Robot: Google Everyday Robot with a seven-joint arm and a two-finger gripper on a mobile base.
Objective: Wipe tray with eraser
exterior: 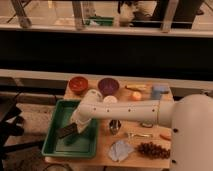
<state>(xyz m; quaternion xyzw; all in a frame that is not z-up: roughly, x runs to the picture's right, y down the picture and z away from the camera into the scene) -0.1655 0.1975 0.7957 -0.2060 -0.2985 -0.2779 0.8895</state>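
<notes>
Green tray (52,148) with 1 gripper (74,125) above its centre, clamped on the dark eraser (66,132). The eraser projects lower-left of the claw, long axis roughly left-right; bare floor lies beyond.

No lettering, label, brand or number can be read anywhere in this scene, neither on the green tray (54,146) nor on the white arm, whose gripper (74,127) sits low inside the tray at the dark eraser (65,132).
</notes>
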